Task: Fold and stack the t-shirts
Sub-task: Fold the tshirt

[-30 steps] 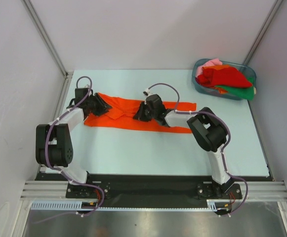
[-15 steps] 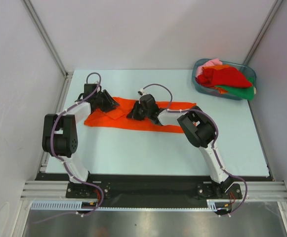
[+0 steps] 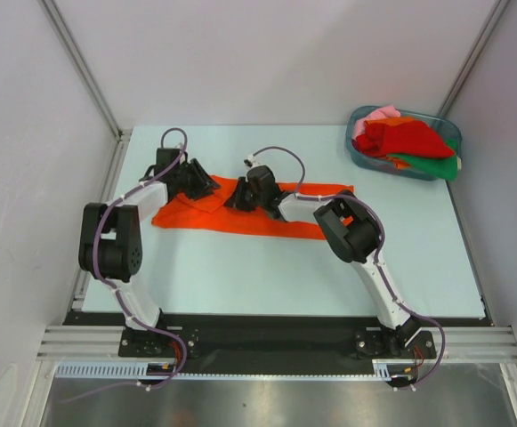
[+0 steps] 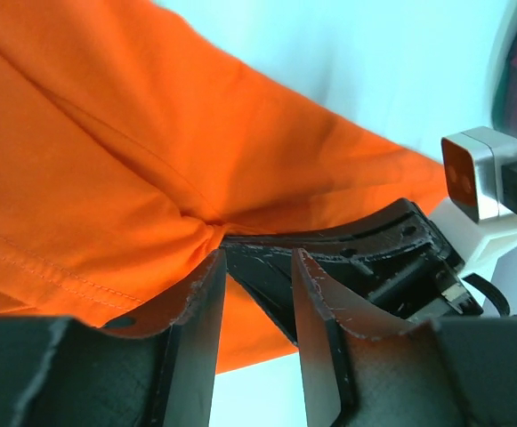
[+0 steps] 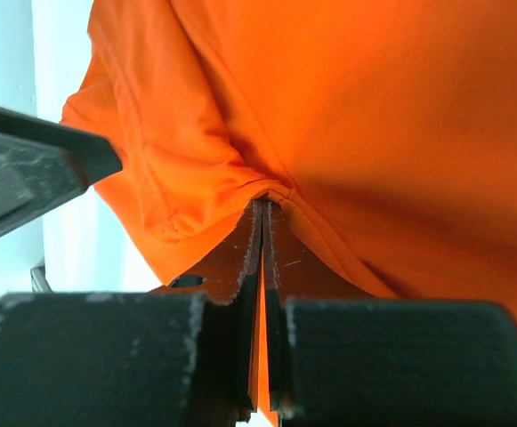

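A bright orange t-shirt (image 3: pixel 196 213) lies in a long strip across the middle of the table. My left gripper (image 3: pixel 206 185) is at its upper left edge. In the left wrist view (image 4: pixel 258 253) its jaws stand apart, with cloth (image 4: pixel 107 133) bunched at one fingertip and nothing between them. My right gripper (image 3: pixel 238 197) is close beside it and is shut on a pinch of the orange cloth (image 5: pixel 374 107), which shows as a thin layer between the jaws in the right wrist view (image 5: pixel 264 203). More shirts (image 3: pixel 405 138), red, green, pink and orange, are piled in the tub.
The bluish plastic tub (image 3: pixel 354 149) stands at the far right corner of the table. Grey walls and metal posts close in the left, back and right sides. The two grippers are only a few centimetres apart.
The left gripper has moved right and a little farther back along the shirt's upper edge. The right gripper has moved left towards it, taking pinched cloth with it. The gap between them has shrunk.
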